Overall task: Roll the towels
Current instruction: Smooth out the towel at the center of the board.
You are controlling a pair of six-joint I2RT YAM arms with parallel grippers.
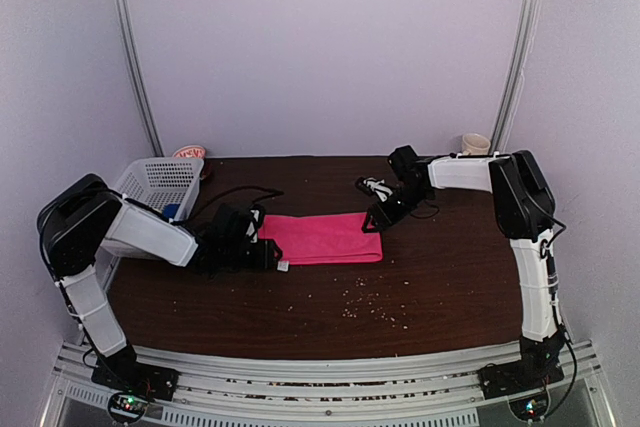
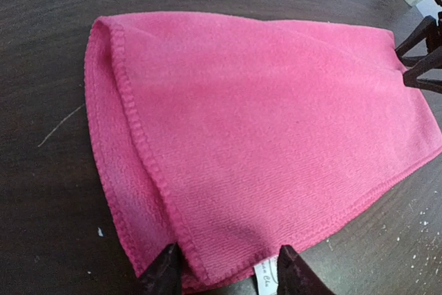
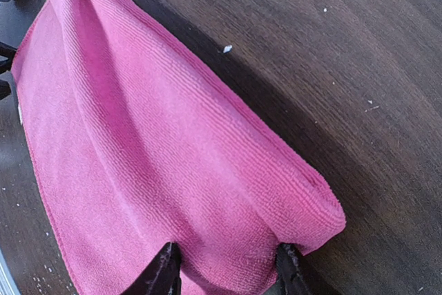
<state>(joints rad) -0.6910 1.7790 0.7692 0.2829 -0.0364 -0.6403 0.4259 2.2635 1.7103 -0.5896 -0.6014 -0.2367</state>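
Note:
The pink towel (image 1: 322, 238) lies folded flat in the middle of the dark table, long side left to right. My left gripper (image 1: 271, 250) is at its left end, open, and its fingertips (image 2: 164, 271) straddle the hemmed edge and white label (image 2: 264, 276). My right gripper (image 1: 376, 219) is at the right end, open, with the folded end of the towel (image 3: 228, 191) between its spread fingertips (image 3: 166, 267). A small orange-and-cream patterned thing (image 1: 190, 152) peeks out behind the basket; I cannot tell whether it is the orange towel.
A white lattice basket (image 1: 160, 182) with something blue inside stands at the back left, close to the left arm. A cream mug (image 1: 476, 143) sits at the back right. Pale crumbs (image 1: 368, 303) are scattered in front of the towel. A black cable (image 1: 240, 192) runs behind it.

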